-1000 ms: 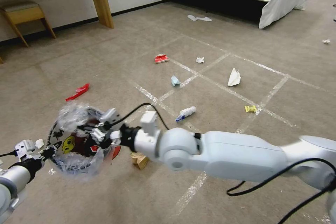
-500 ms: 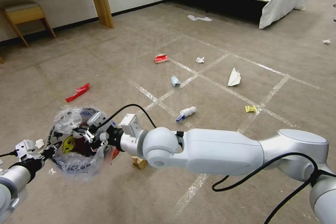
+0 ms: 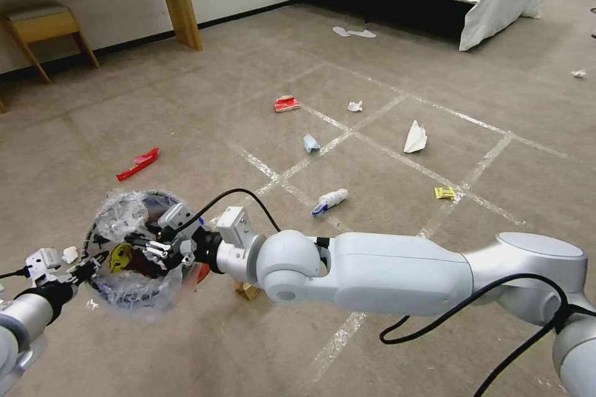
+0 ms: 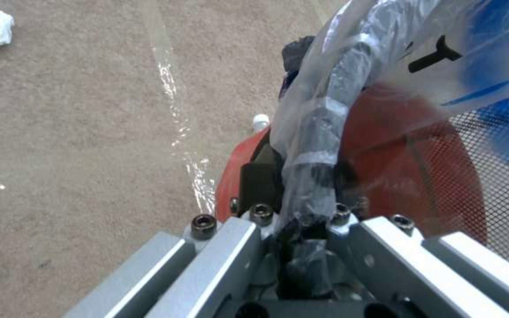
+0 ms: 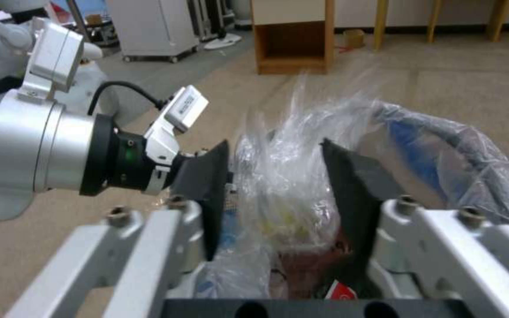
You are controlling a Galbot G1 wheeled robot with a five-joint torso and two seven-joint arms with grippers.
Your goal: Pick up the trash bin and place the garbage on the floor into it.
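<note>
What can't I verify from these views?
- Head view: trash bin contents, hidden by crumpled clear plastic and the right end effector over the opening.
- Head view: brown paper bag, mostly behind the right arm.
- Left wrist view: bin's far rim, cut off; left end effector clamps near rim.

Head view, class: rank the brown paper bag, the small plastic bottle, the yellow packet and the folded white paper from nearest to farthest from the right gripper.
Measured from the right gripper over the bin:
1. Brown paper bag, just under the right arm.
2. Small plastic bottle, mid-floor on the tape.
3. Yellow packet and folded white paper, farther right: too close to call.
</note>
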